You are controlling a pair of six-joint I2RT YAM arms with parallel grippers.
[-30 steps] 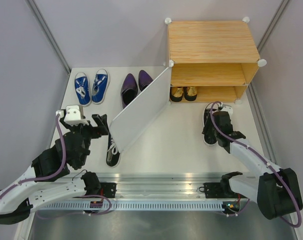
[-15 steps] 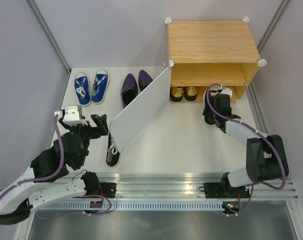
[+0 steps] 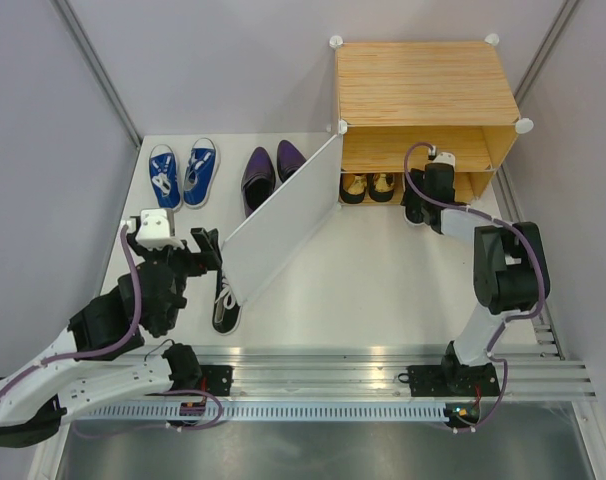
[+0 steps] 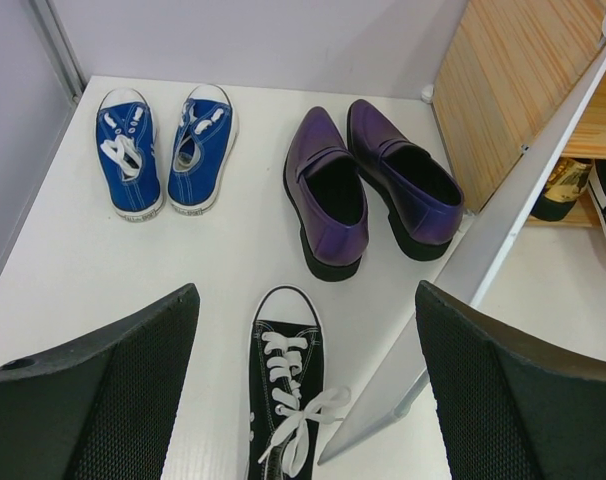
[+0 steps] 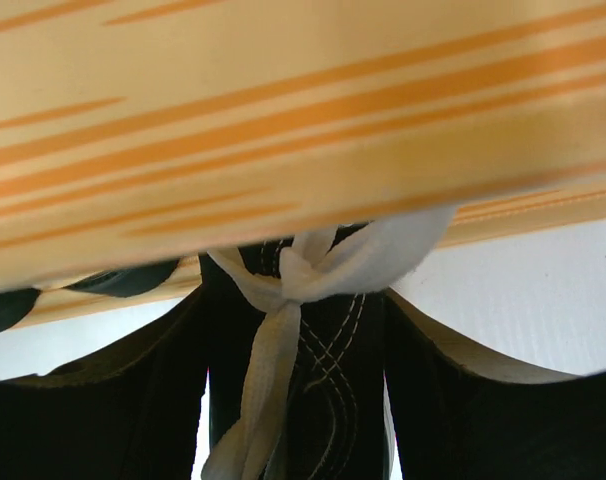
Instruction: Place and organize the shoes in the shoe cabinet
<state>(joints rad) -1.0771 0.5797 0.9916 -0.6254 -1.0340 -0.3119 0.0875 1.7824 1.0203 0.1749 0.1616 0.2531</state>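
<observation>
My right gripper (image 3: 424, 192) is shut on a black shoe (image 3: 411, 212) at the mouth of the shoe cabinet's (image 3: 423, 80) lower shelf, right of the gold shoes (image 3: 368, 187). In the right wrist view the white-laced black shoe (image 5: 333, 380) sits between my fingers (image 5: 93, 400), with the wooden shelf edge (image 5: 283, 120) close above. My left gripper (image 3: 208, 250) is open above the other black shoe (image 3: 226, 300). Its toe and laces (image 4: 288, 390) show between the wide jaws. Blue sneakers (image 4: 163, 150) and purple shoes (image 4: 373, 190) stand beyond it.
The white door panel (image 3: 278, 220) stands open, slanting across the floor between the left-hand shoes and the cabinet; its edge (image 4: 503, 250) is just right of my left gripper. Grey walls close in on both sides. The arms' rail (image 3: 313, 385) runs along the near edge.
My right arm has carried the black shoe forward from the floor in front of the cabinet up to the lower shelf opening. The left arm has barely shifted.
</observation>
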